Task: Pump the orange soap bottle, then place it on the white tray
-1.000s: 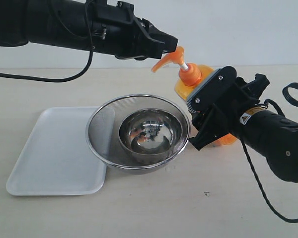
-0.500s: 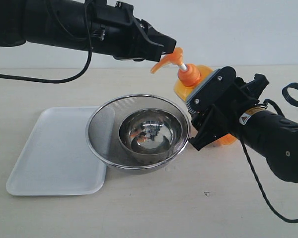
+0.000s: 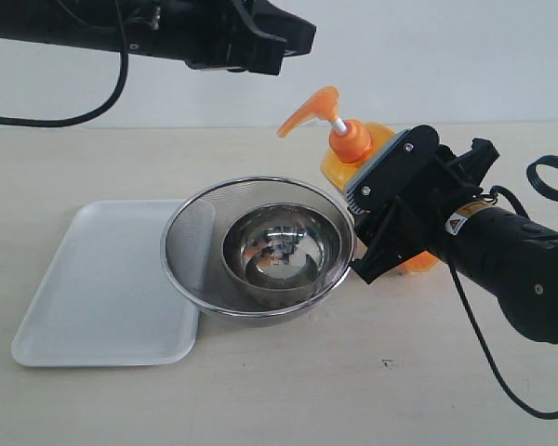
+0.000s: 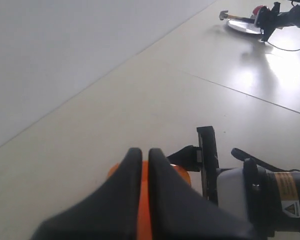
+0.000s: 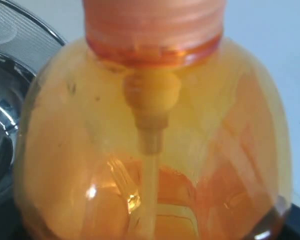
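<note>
Orange soap bottle [image 3: 350,147] sits beside the mesh strainer [image 3: 191,232], off the white tray [image 3: 93,279], clamped in the right gripper [image 3: 391,204]; left gripper [image 3: 293,37] (fingers nearly touching) hovers above the pump [image 3: 309,107], apart

Left of strainer [image 3: 191,243]: tray [image 3: 102,279], flat and bare, open from above; right edge tucked under strainer rim.
Inside strainer: bowl [image 3: 281,251], filling the middle.
Just right of strainer: bottle [image 3: 337,169] clamped in right gripper [image 3: 372,223], blocking that side.
High above strainer: left gripper [image 3: 293,37], well clear of bottle.
In front of strainer: open table [image 3: 288,390].
</note>
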